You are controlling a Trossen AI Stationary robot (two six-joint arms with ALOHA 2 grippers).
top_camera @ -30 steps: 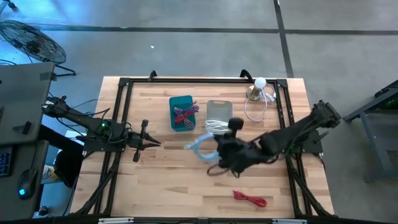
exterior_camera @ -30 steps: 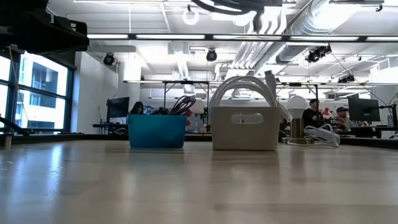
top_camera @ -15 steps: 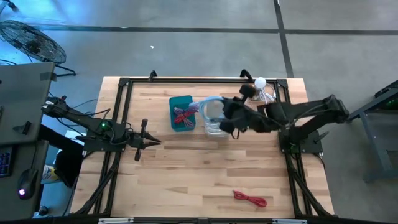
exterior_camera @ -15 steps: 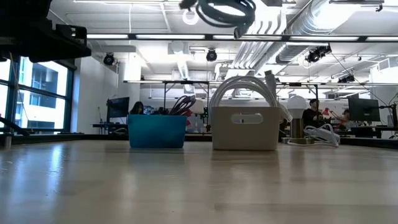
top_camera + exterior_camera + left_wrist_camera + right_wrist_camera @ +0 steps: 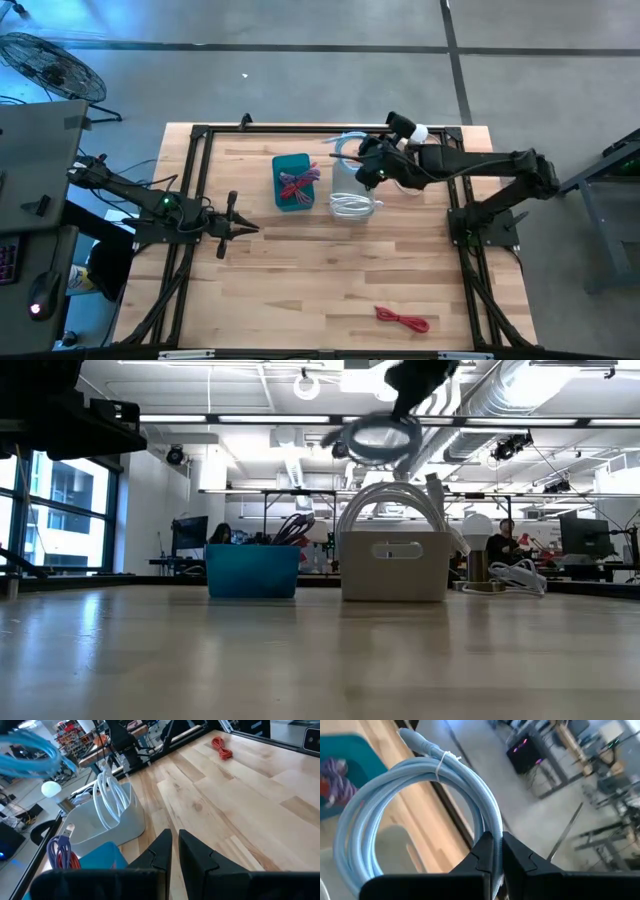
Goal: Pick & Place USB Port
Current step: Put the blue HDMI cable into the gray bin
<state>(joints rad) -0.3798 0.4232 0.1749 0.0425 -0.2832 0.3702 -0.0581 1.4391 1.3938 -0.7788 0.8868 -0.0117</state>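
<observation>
A light-blue USB cable, coiled and bound with a white tie [image 5: 443,759], hangs in the air above the grey bin [image 5: 351,192], which holds white cables. My right gripper [image 5: 493,851] is shut on the coil [image 5: 347,148], which the low view shows above the bin's top [image 5: 380,438]. A blue bin [image 5: 291,182] with red and purple cables stands to the left of the grey one. My left gripper [image 5: 241,228] waits shut at the table's left, holding nothing. My right gripper pinches the coil's bundled strands [image 5: 493,827] between its two fingers, at one side of the loop and away from the tie. The fingers come from the table's right, slanting down. The coil hangs slack below them, clear of the grey bin [image 5: 393,565] and the table.
A red coiled cable [image 5: 402,320] lies on the wood near the front right. A lamp with a white bulb and white cord [image 5: 417,140] stands at the far right corner. A black frame [image 5: 200,135] borders the table.
My right gripper, still shut on the blue coil, has swung from over the table's middle toward the far edge and now stands over the grey bin's far side. The coil has travelled with it, lifted clear throughout.
</observation>
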